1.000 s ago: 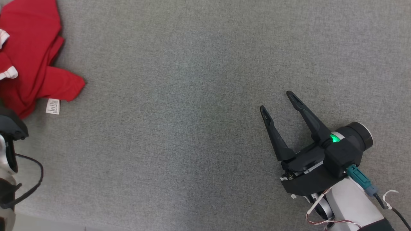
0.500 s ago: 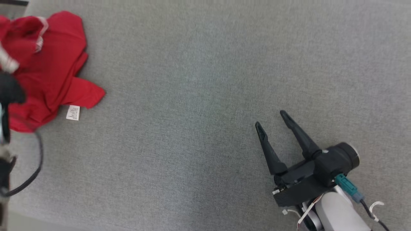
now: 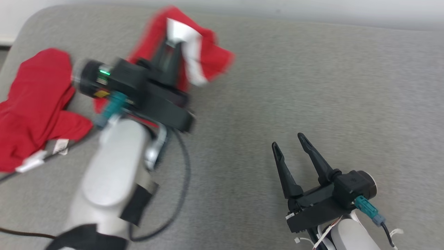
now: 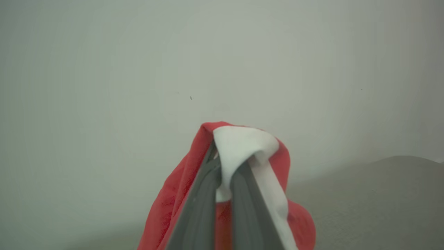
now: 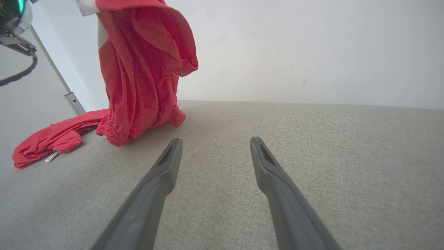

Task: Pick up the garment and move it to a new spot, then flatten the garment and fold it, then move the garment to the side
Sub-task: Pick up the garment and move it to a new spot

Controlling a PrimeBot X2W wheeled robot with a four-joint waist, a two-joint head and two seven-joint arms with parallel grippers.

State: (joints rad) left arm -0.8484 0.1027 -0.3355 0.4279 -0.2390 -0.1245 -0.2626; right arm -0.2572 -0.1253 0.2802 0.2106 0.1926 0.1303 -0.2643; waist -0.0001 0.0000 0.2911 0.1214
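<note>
The garment [image 3: 34, 100] is red with white trim. My left gripper [image 3: 171, 43] is shut on its white-edged part and holds that part up above the grey surface. In the left wrist view the red and white cloth [image 4: 242, 146] drapes over my shut left gripper [image 4: 223, 163]. The right wrist view has the garment [image 5: 138, 76] hanging at the upper left, its lower end trailing on the surface. My right gripper [image 3: 287, 143] is open at the lower right, well apart from the cloth; it stands wide as the right gripper [image 5: 213, 142] in its own view.
The grey fabric surface [image 3: 277, 86] stretches wide to the right of the garment, ending at a pale wall [image 5: 295, 52] behind. A black cable [image 3: 184, 180] loops beside my left forearm. A metal pole [image 5: 59, 80] stands at the far left in the right wrist view.
The head camera has shifted. My left arm has come into view and raised the garment's white-trimmed part off the surface toward the middle. The right gripper stays open.
</note>
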